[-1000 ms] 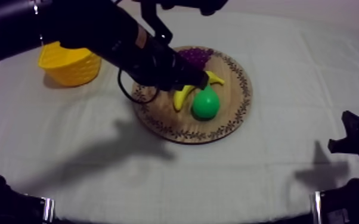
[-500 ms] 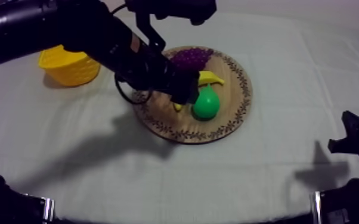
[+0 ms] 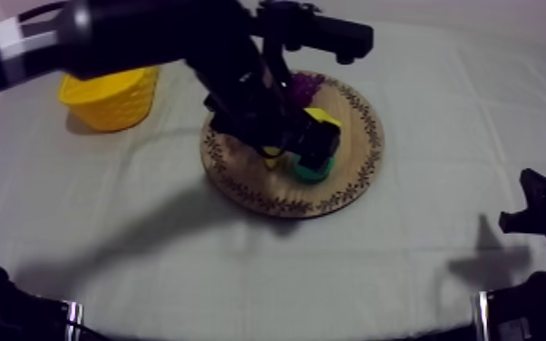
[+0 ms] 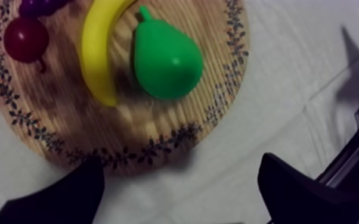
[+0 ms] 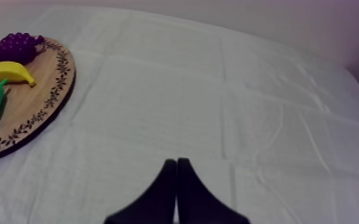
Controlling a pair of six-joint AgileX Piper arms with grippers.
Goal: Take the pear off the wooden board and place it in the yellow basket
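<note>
The green pear (image 4: 167,56) lies on the round wooden board (image 4: 68,119), beside the banana (image 4: 98,53). My left gripper (image 4: 179,196) hovers above the board with its fingers (image 4: 56,196) wide apart and nothing between them, so it is open. From above, my left arm (image 3: 240,82) covers most of the pear (image 3: 311,170). The yellow basket (image 3: 109,98) stands at the far left of the table. My right gripper (image 5: 176,190) is shut, a narrow wedge over bare cloth to the right of the board.
A small red fruit (image 4: 25,38) and a bunch of grapes (image 3: 302,86) share the board's far side. The right arm (image 3: 544,218) rests at the table's right edge. Open cloth stretches between board and basket.
My left gripper has opened wide and moved over the pear, and the arm now hides most of the pear and banana from above. The right arm has stayed put.
</note>
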